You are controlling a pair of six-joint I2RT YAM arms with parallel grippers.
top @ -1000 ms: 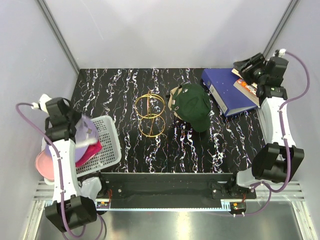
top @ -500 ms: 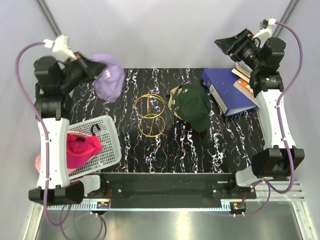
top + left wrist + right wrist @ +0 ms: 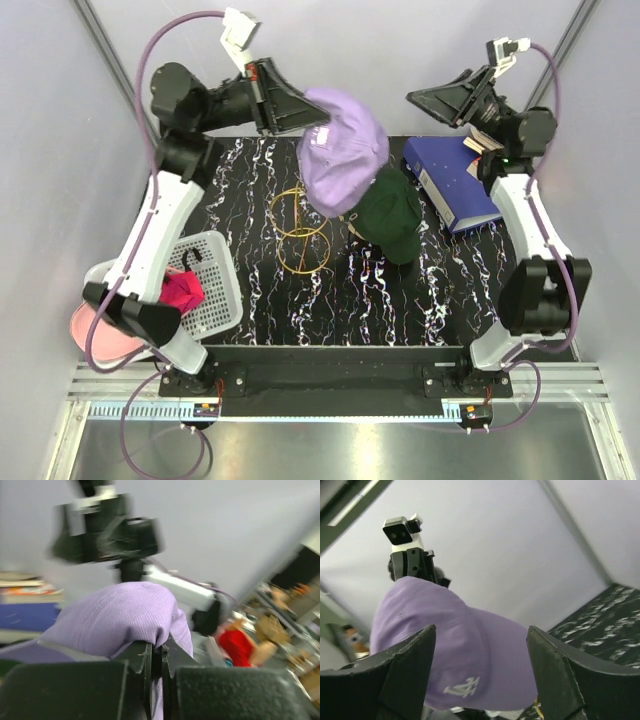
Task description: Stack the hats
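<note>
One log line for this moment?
left gripper: shut on lavender cap, aloft | right gripper: open, empty | dark green cap: lying free

caps 5: lavender [image 3: 345, 150], dark green [image 3: 392, 215], tan [image 3: 350, 223], magenta [image 3: 180, 290], light pink [image 3: 95, 335] | white mesh basket [image 3: 218, 290] 1 | gold wire frame [image 3: 300, 228] 1 | blue binder [image 3: 450, 180] 1

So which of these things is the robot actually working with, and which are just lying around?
Part of the job:
- lavender hat, held in the left gripper
- green hat
- magenta hat
- pink hat

Just lying about:
- white basket
- gold rings
- blue binder
</note>
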